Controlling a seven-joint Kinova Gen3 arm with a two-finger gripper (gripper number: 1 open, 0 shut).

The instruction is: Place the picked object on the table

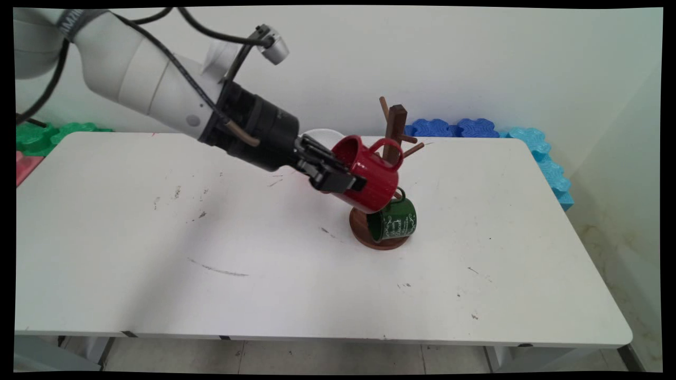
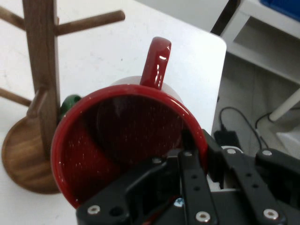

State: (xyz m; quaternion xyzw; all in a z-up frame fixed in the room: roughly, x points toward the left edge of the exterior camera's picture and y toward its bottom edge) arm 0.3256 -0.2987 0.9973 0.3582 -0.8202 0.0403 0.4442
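My black gripper (image 1: 353,177) is shut on the rim of a red mug (image 1: 369,171), one finger inside the mug and one outside. The mug (image 2: 122,150) is lifted off the table and tilted, its handle (image 1: 388,150) pointing toward the wooden mug tree (image 1: 395,132). In the hand view the mug's open mouth faces the camera, its handle (image 2: 156,63) up, and the tree's post (image 2: 41,70) with its pegs stands to the left. A green mug (image 1: 393,221) hangs low on the tree, over its round wooden base (image 1: 364,232).
A white object (image 1: 322,137) shows partly behind the gripper. Blue foam blocks (image 1: 459,128) line the table's far right edge and green ones (image 1: 47,134) the far left. The white table (image 1: 264,274) carries scuff marks.
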